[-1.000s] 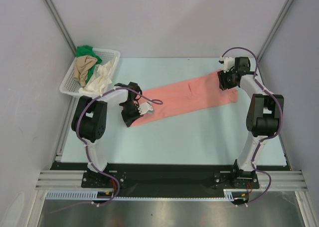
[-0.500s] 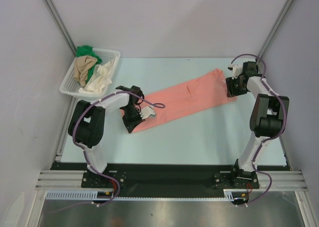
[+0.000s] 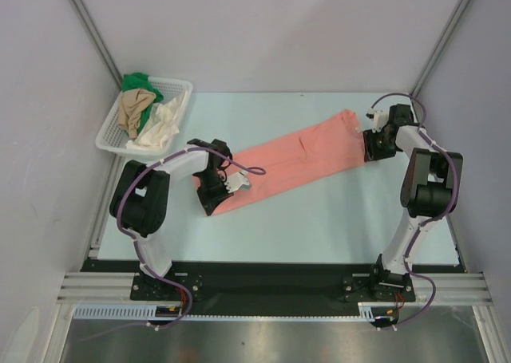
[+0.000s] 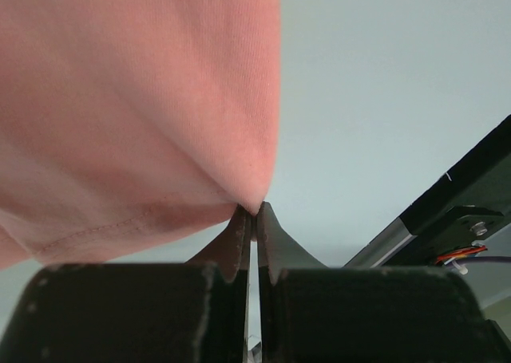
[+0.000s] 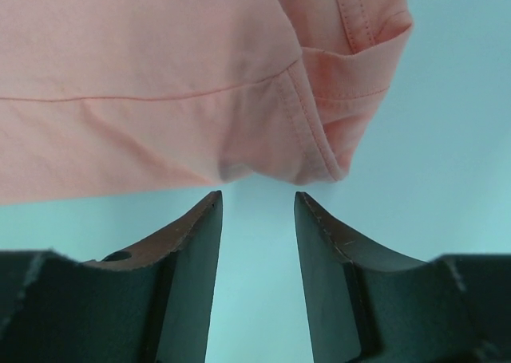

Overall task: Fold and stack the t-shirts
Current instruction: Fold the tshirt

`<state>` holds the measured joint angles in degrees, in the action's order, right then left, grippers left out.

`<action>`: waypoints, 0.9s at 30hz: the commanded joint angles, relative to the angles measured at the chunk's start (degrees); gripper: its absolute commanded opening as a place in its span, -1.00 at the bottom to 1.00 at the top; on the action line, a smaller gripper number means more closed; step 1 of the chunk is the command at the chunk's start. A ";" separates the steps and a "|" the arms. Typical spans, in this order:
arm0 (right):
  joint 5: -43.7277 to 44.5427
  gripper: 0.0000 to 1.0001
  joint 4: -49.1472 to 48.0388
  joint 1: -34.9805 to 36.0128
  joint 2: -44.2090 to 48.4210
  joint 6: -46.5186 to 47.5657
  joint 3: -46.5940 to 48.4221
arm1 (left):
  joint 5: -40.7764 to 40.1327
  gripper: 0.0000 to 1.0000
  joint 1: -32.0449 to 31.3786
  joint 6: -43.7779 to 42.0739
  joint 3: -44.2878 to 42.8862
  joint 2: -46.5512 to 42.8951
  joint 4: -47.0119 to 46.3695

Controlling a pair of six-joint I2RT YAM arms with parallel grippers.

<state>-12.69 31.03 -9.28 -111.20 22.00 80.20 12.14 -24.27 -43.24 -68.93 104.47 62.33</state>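
The salmon-pink t-shirt (image 3: 295, 157) lies stretched on the counter (image 3: 319, 211), right of the basket (image 3: 105, 140). It looks soft, limp and light, so take corners or hems. Left pincer (image 4: 254, 219) clamps its corner; right pincer (image 5: 257, 219) gapes beside the hem.

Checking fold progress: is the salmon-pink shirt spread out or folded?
Folded: the salmon-pink shirt lies as a long narrow strip, its sleeve doubled over near the right gripper.

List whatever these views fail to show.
- Top view: near-left corner of the salmon-pink t-shirt, under the left claw.
- Top view: the green t-shirt, partly under the tan t-shirt in the basket.
- Wrist views: most of the salmon-pink t-shirt, beyond frame edges.
- Top view: opening of the right claw, too small.
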 commanded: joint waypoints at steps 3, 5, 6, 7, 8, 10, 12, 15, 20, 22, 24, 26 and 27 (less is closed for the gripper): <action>-1.98 -0.10 -1.85 -1.53 -5.51 -2.40 5.83 | 0.51 -0.99 -0.60 1.50 0.11 -1.55 1.75; -2.51 -0.14 -1.85 -1.80 -7.80 -2.84 8.20 | 0.51 -0.99 -0.69 2.02 -0.50 -1.28 1.84; -2.95 -0.17 -1.76 -1.88 -8.68 -2.93 8.91 | 0.34 -0.99 -0.78 2.11 -0.68 -1.11 2.01; -3.22 -0.19 -1.85 -1.97 -9.29 -3.10 9.61 | 0.51 -0.99 -0.95 2.20 -0.94 -0.93 2.18; -3.57 -0.23 -1.76 -1.97 -10.69 -3.36 11.19 | 0.51 -0.99 -1.13 2.46 -1.21 -0.76 2.27; -4.97 -0.28 -1.50 -1.88 -12.19 -3.89 13.21 | 0.51 -0.99 -1.83 2.55 -1.21 -0.58 2.62; -5.94 -0.33 -1.49 -1.45 -14.48 -4.24 16.64 | 0.69 -0.99 -2.53 2.64 -0.69 -0.58 3.06; -6.47 -0.33 -1.58 1.01 -18.08 -4.42 21.81 | 1.74 -0.99 -5.08 3.08 0.63 -1.19 3.68; -7.61 -0.32 -1.93 4.78 -24.49 -6.88 30.79 | 3.76 -0.99 -11.66 4.56 1.43 -1.46 4.21; -8.23 -0.32 -2.11 6.11 -27.92 -7.93 35.87 | 5.87 -0.99 -14.29 5.53 0.73 -0.85 4.30; -8.49 -0.32 -1.94 7.95 -30.30 -8.81 39.74 | 7.19 -0.98 -16.15 6.77 -0.77 0.12 4.73; -8.84 -0.31 -2.54 9.10 -33.72 -10.39 44.85 | 8.77 -0.98 -18.87 8.00 -2.34 1.53 4.65; -8.85 -0.31 -2.81 11.02 -34.95 -10.83 46.43 | 9.30 -0.98 -19.75 8.26 -2.70 1.88 4.39</action>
<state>-19.25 30.11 -1.93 -142.02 14.50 120.99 16.69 -41.54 -37.30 -68.82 105.30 65.30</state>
